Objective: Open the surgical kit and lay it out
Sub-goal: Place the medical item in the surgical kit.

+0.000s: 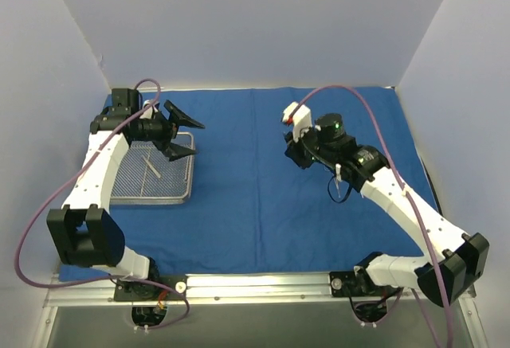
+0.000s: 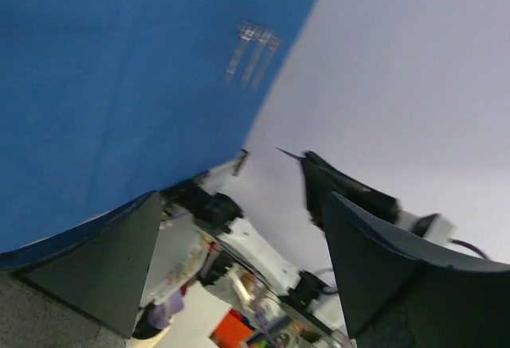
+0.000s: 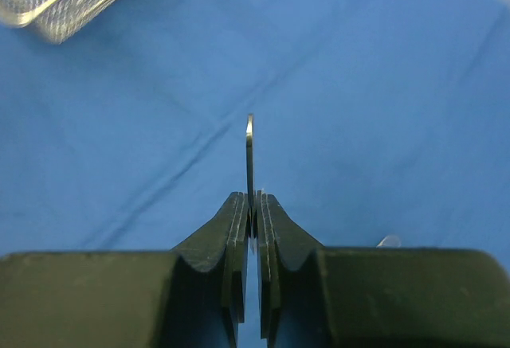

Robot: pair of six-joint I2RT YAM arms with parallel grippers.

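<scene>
The cloth (image 1: 263, 197) is spread flat over most of the worktop (image 1: 239, 279). The tray (image 1: 151, 201) is set on it near the left edge. At least two instruments lie loose in the tray.

The left end effector (image 1: 182, 131) is held wide open and empty over the tray's far right corner. The right end effector (image 3: 249, 205) is closed on a thin steel strip (image 3: 249, 149), seen edge-on and judged to be another instrument. It is held above the cloth, right of centre.

The strip is pinched along a narrow, smooth edge, so it could be rotated or lost from the grip if it is swung quickly. If it is released from a height, a bounce or skid across the cloth is to be expected. The tray could be shoved or tipped if its raised rim is struck on the left side's descent. The instruments in the tray are slim and lie flat on open mesh, so a fingertip could be snagged in the wire or the steel merely pushed aside. The cloth could be dragged into folds by any low sweep.

The cloth is matte, woven and faintly creased. The tray is shallow, rectangular, silver wire mesh. The steel is hard, polished and slippery.
</scene>
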